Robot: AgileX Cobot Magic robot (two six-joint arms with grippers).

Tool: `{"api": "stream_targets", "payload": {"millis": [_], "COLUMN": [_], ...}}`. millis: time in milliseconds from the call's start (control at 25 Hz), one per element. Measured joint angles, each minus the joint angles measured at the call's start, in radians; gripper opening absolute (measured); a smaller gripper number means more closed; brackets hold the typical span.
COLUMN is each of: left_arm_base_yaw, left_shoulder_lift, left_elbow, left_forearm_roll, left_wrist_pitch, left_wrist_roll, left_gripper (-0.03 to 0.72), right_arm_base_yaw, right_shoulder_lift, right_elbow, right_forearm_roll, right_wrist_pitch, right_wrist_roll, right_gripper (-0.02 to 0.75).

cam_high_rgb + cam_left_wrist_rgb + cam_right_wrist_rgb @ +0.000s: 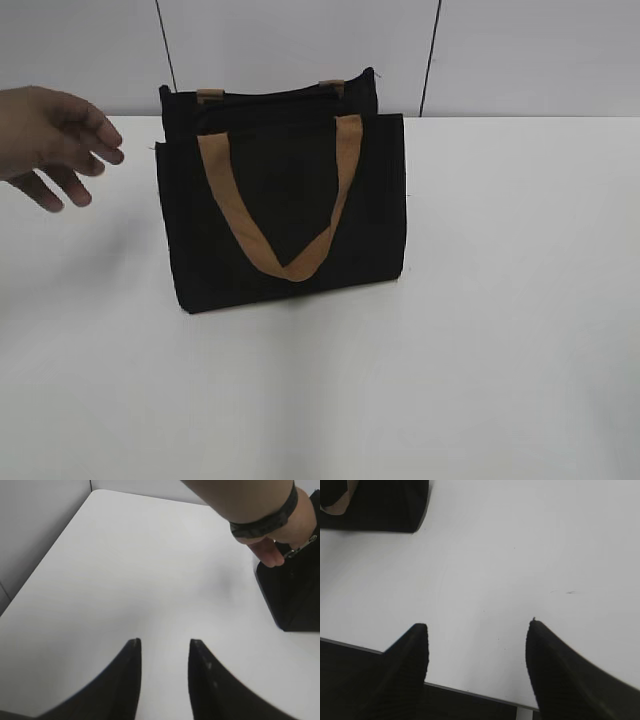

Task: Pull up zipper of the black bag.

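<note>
The black bag [285, 210] stands upright on the white table [480, 350], a little left of the middle and toward the far edge, its broad face turned this way; one tan strap handle [290, 215] hangs slack down that face in a V, and the ends of a second tan handle [210, 96] poke up at the back; along the top runs the zipper [270, 100], a dark line too faint from the exterior view to tell whether it is closed; in the left wrist view a small silver pull tab [300, 547] shows at the bag's upper corner. A person's hand [55, 140] reaches in from the left side, fingers loosely spread and curled, holding nothing, near the bag's left end but apart from it in the exterior view; in the left wrist view the same hand, with a dark band [267, 517] at the wrist, sits just beside the pull tab, and I cannot tell whether it touches. The left gripper [165, 647] hangs over bare table, well apart from the bag, its jaws a narrow gap apart with nothing between them; the right gripper [477, 630] hovers at the near table edge, jaws spread wide and empty, the bag's corner up at the far left of its view.
</note>
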Motion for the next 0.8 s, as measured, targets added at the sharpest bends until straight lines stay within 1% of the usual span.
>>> {"api": "stream_targets", "payload": {"millis": [800], "left_arm_base_yaw": [0.0], "left_shoulder_lift": [0.0], "left_elbow": [0.0], "left_forearm_roll": [0.0], "left_wrist_pitch": [0.0], "left_wrist_roll": [0.0], "left_gripper": [0.241], "right_arm_base_yaw": [0.0], "right_shoulder_lift": [0.0], "right_elbow": [0.0], "right_forearm_roll": [0.0], "right_wrist_pitch": [0.0], "right_wrist_roll": [0.0], "right_gripper": [0.468]}}
